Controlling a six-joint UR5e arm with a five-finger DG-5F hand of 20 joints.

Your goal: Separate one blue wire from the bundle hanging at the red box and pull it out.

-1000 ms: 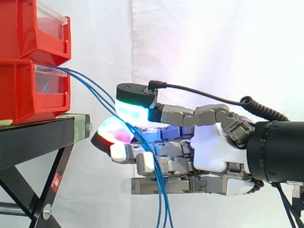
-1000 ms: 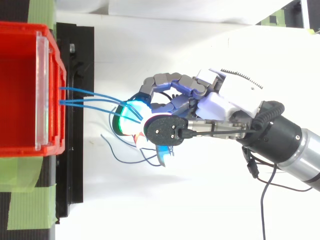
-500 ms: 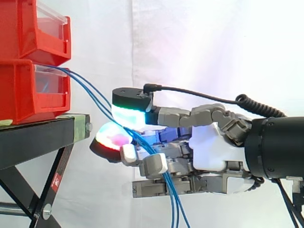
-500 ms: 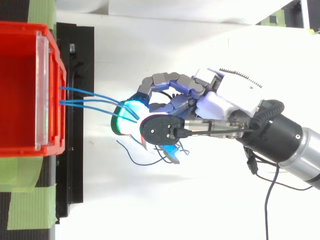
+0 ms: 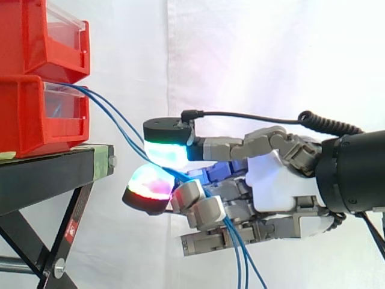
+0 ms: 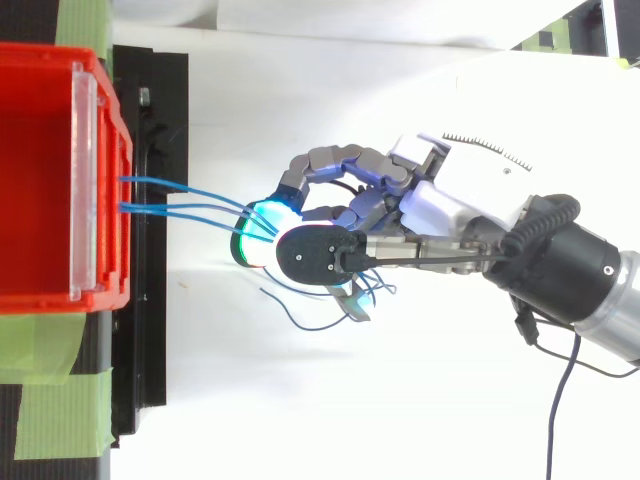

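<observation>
Several thin blue wires (image 5: 117,120) (image 6: 185,212) run out of the lower red bin (image 5: 36,114) and slope down to the right into my hand (image 5: 277,186) (image 6: 420,215). My hand reaches in from the right, level with the stand's top. Its fingers are curled round the blue wires, and a green-white pad (image 5: 168,150) above and a red-green pad (image 5: 149,183) below close on them. Below the hand the wires hang down (image 5: 240,265); seen from above their loose ends loop under it (image 6: 320,315).
Two red bins are stacked on a black stand (image 5: 54,174) at the left, the upper one (image 5: 42,36) with a clear front flap. From above, the top bin (image 6: 50,180) sits on the stand with green tape (image 6: 60,410) near it. A white curtain hangs behind.
The hand's lower fingers have curled tighter round the wires and the hand has drifted slightly right and down. The hanging wire ends have swung to the right.
</observation>
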